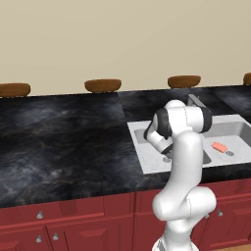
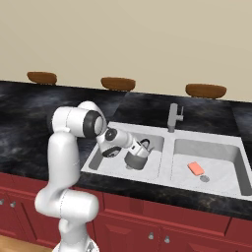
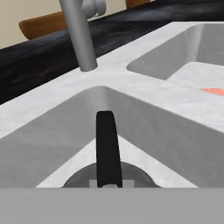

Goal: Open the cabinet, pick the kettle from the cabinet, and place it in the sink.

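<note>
So your dark marbled countertop (image 2: 29,106) runs the full width under the beige wall, with the double-basin sink (image 2: 167,145) set into it and the grey faucet (image 2: 173,117) standing at the back divider. Your arm folds down into the left basin, and the end effector (image 2: 142,146) is closed on the kettle (image 3: 107,175) by its black arched handle, down inside that basin. A small orange sponge (image 2: 195,169) lies in the right basin. Brown stools stand behind the back edge.

no readable text, no labels, no brands, no numbers, no signs
</note>
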